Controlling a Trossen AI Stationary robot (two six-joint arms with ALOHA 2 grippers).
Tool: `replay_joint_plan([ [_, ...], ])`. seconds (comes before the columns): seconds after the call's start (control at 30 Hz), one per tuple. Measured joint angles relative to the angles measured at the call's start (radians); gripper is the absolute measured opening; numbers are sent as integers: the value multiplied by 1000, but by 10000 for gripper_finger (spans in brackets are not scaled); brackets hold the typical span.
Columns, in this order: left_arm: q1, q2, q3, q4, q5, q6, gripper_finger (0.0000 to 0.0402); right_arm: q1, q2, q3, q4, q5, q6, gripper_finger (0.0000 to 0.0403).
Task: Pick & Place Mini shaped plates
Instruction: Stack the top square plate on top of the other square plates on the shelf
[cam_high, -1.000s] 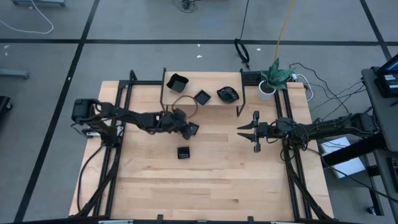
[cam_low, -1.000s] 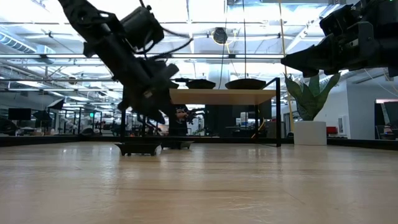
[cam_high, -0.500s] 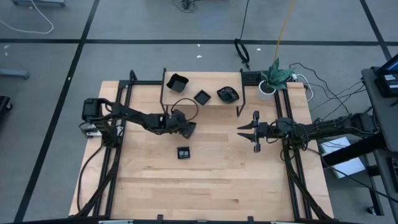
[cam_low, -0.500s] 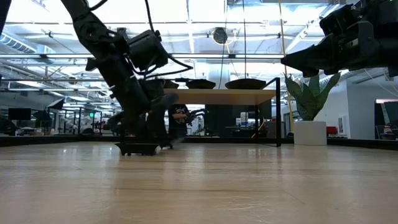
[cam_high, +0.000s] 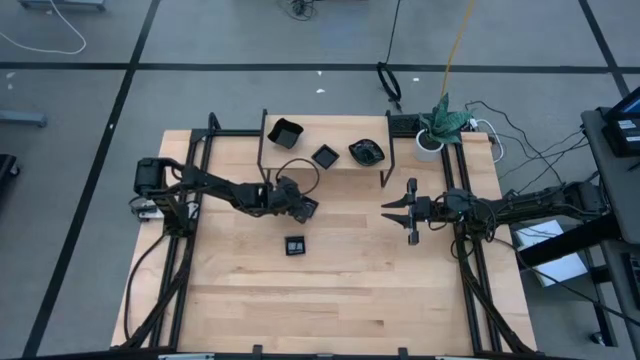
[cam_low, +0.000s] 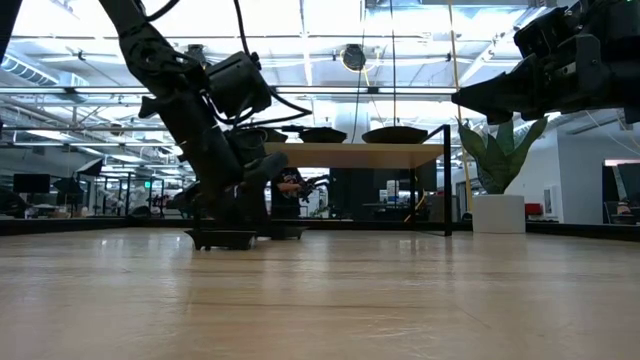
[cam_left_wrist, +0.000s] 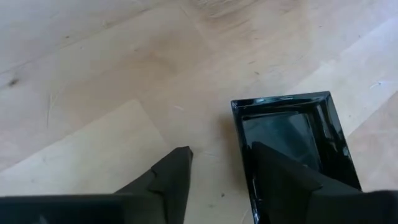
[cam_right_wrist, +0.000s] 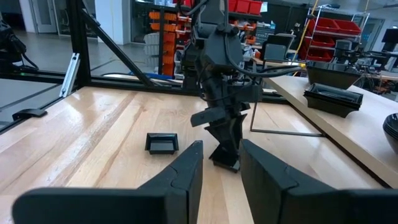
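My left gripper is low over the table's middle, open, at a small black square plate that lies flat on the wood. One finger is over the plate's hollow; the other is outside its rim. A second small square plate lies flat just nearer the near edge. On a raised shelf at the far edge sit a larger square plate, a small square one and a roundish one. My right gripper hovers open to the right, pointing left. My left gripper comes from above, slanting down, with the plate's side rim between its open fingers, one finger inside the hollow and one outside. Whether either finger touches the plate, I cannot tell. The plate lies flat on the table.
The shelf stands on thin black legs beside the left gripper. A potted plant is at the far right corner. Black frame rails run along both table sides. Bare wood spreads toward the near edge.
My left gripper has come down from above the table to the small square plate; it has stayed nearly still over the last half second. The plates have not moved.
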Motion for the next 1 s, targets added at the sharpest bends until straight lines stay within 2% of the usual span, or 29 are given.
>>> replay_joint_plan([
  [0.1,-1,0,0,1,7,0,134,0,0,0,0,0,0,93],
  [0.33,-7,-16,0,3,42,39,14,0,0,0,0,0,0,93],
  [0.5,-28,-69,0,4,72,55,14,0,0,0,-2,0,0,93],
  [0.77,-111,-246,50,7,72,135,10,0,0,0,-7,1,0,93],
  [0.9,-142,-292,161,-14,70,251,4,0,0,0,-6,1,0,93],
  [1.0,-128,-294,321,-154,52,382,5,0,0,0,0,1,0,93],
])
